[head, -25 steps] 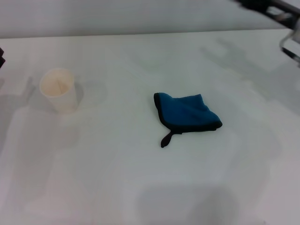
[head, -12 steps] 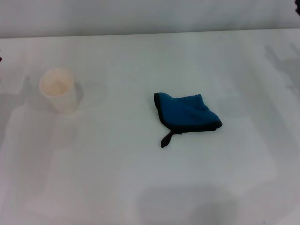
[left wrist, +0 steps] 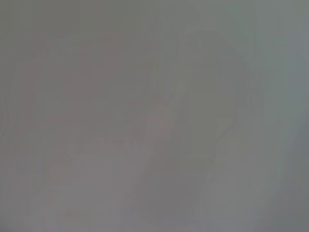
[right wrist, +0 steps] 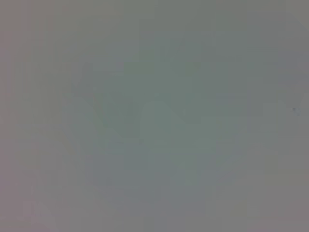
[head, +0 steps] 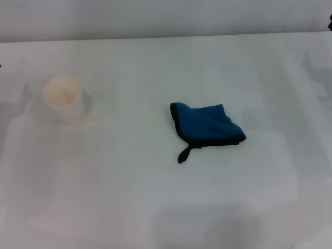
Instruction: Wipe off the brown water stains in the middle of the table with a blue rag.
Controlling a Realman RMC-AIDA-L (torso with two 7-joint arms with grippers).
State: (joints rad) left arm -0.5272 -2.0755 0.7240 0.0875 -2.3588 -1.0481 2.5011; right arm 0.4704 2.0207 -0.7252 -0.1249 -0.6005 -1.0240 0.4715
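The blue rag (head: 206,126) lies folded on the white table (head: 155,197), a little right of the middle, with its black loop tag (head: 183,154) pointing toward the front. No brown water stains show anywhere on the tabletop. Neither gripper appears in the head view; only faint arm shadows fall near the left and right edges. Both wrist views show a plain grey surface and nothing else.
A cream paper cup (head: 65,99) stands upright at the left of the table, well apart from the rag. The table's far edge (head: 166,37) meets a grey wall.
The right arm, seen at the top right corner a second ago, has left the head view. Its shadow on the right side has shrunk. Rag and cup have not moved.
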